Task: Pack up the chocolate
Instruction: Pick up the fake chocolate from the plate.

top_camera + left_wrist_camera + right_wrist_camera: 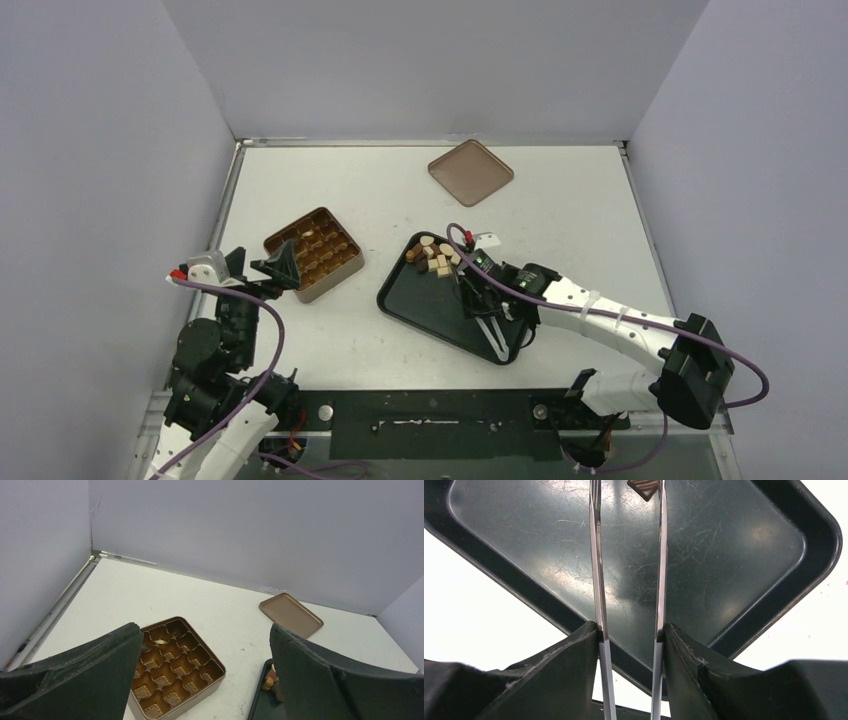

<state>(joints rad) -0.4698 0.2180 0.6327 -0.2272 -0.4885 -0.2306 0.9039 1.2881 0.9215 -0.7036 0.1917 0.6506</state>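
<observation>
Directions read from the top view, with 12 o'clock at the far wall. The white table [570, 225] fills the enclosure. At its middle sits a black tray [425, 305] [259, 700] [734, 555], turned like a diamond, most of its floor bare and scratched.

At 9 o'clock from the tray and just apart from it stands the square gold-brown tin [337, 283] [186, 707], open, with its gridded insert showing. Something pale lies in one cell at the tin's 10 o'clock side, too small to name. The flat brown lid [470, 172] [291, 614] lies alone at 12 o'clock, well away from tin and tray, near the back wall.

The left gripper [260, 268] [205, 630] hangs at the tin's 8 o'clock corner, its jaws spread wide with nothing between them.

The right gripper [487, 308] [629, 630] reaches in from 4 o'clock over the tray. Its jaws are partly closed and clamp a pair of tweezers [494, 332] [596, 580], whose two thin metal blades stand apart.

The chocolate [435, 258] [270, 682], a small heap of dark brown and cream pieces, is bunched in the tray's 12 o'clock corner. In the right wrist view one dark ribbed piece [644, 487] lies between the blades at the top edge. It is cut off by the frame, and whether it is pinched cannot be told.
</observation>
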